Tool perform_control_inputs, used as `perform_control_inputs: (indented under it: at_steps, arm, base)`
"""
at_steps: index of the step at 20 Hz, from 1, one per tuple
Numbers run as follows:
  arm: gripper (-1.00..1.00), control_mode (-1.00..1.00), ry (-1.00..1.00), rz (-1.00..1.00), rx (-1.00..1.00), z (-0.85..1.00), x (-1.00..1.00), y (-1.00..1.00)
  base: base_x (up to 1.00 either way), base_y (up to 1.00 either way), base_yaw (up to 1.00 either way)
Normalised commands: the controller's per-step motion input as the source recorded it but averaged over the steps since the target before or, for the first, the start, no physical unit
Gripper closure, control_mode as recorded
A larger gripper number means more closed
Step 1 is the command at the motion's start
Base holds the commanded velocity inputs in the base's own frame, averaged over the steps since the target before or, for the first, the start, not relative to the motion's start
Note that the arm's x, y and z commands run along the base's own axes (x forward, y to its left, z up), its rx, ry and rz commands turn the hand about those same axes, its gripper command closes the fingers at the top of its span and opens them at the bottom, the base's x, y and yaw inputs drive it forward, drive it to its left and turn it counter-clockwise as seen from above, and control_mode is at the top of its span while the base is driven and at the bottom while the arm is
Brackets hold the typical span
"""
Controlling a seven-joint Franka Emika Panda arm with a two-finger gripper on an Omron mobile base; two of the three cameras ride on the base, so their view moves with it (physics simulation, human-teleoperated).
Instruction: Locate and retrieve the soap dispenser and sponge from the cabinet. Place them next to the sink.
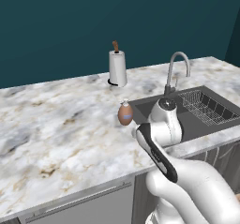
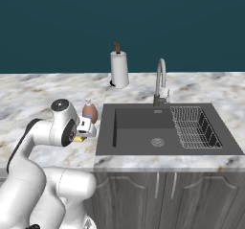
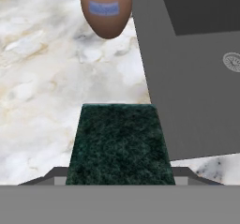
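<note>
The soap dispenser point(image 1: 125, 114) point(image 2: 89, 112) point(image 3: 106, 10) stands upright on the marble counter, just left of the sink point(image 1: 145, 107) point(image 2: 139, 132) point(image 3: 197, 92). My gripper point(image 2: 82, 132) point(image 3: 120, 176) hangs low over the counter in front of the bottle, by the sink's left rim. It is shut on the sponge point(image 3: 119, 145) point(image 2: 78, 139), whose dark green top lies between the fingers and whose yellow side peeks out under the hand. I cannot tell whether the sponge touches the counter. The cabinet is in view.
A white paper-towel roll point(image 1: 117, 67) point(image 2: 119, 69) stands at the back of the counter. The chrome faucet point(image 1: 176, 68) point(image 2: 161, 79) rises behind the basin, and a wire rack point(image 1: 204, 106) point(image 2: 194, 126) fills its right half. Grey base cabinets point(image 2: 158, 194) run below.
</note>
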Motion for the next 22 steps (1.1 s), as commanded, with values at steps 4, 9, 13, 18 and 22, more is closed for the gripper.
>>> perform_control_inputs:
  at_steps: [4,9,13,18,22]
  arm:
    - [1.0,-1.0,0.04,0.01,0.01,-0.11,0.25,0.01]
    - [1.0,-1.0,0.05,0.01,0.06,-0.29,0.1,0.0]
    - [1.0,-1.0,0.01,0.0,0.06,-0.3,0.05,0.0]
    - [1.0,-1.0,-0.04,0.0,0.03,-0.19,0.09,0.01]
    - [1.0,-1.0,-0.07,0.0,0.0,-0.3,0.19,0.0]
  base:
    - [0.0,0.0,0.0]
    - [0.0,0.0,0.0]
    - [0.0,0.0,0.0]
    - [0.0,0.0,0.0]
    - [0.0,0.0,0.0]
